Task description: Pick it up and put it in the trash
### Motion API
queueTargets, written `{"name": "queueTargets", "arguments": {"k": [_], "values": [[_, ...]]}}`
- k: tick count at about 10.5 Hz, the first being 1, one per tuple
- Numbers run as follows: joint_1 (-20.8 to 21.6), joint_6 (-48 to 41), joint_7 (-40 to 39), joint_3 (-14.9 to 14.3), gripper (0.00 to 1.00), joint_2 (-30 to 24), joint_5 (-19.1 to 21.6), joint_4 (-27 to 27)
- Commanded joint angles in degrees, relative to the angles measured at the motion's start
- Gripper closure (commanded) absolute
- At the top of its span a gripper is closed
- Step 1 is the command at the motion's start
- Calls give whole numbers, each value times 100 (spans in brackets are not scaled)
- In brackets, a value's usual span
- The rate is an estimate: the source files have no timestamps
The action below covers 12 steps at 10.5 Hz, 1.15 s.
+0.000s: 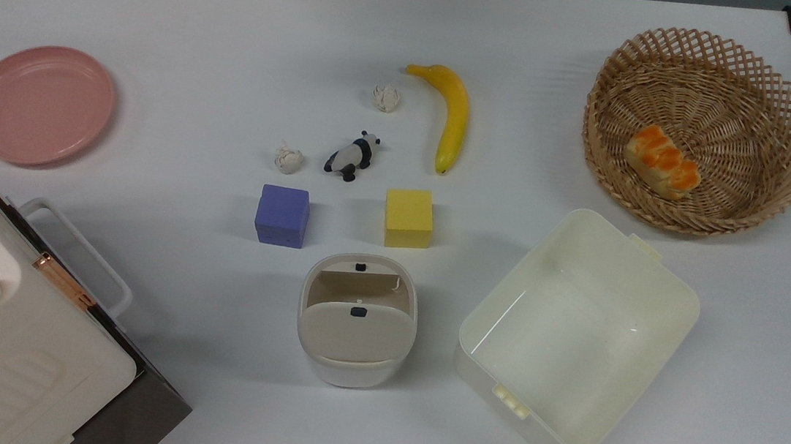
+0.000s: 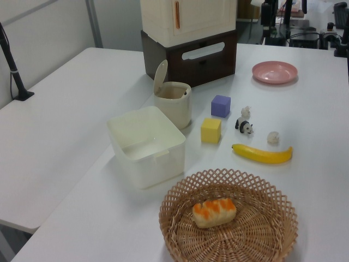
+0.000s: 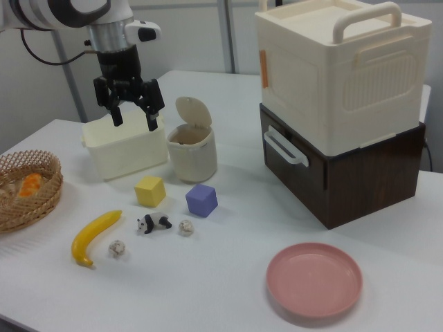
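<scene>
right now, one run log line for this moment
gripper open, raised over table | paper wads on table, untouched | trash bin lid flipped up | phase: pre-grasp

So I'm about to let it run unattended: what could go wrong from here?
Two near-identical paper wads lie on the table, so the wrong one might get picked. The wad beside the panda figurine sits close enough that the open end effector could knock the figurine. The trash bin has only a narrow opening behind its flap, so a release could miss and land near the purple cube.
</scene>
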Motion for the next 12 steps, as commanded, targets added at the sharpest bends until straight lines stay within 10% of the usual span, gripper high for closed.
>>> {"name": "queueTargets", "arguments": {"k": [1, 12], "values": [[23, -88, -33, 3, 0, -65, 93, -87], [-39, 1448, 10, -6, 0, 173, 67, -1246]]}}
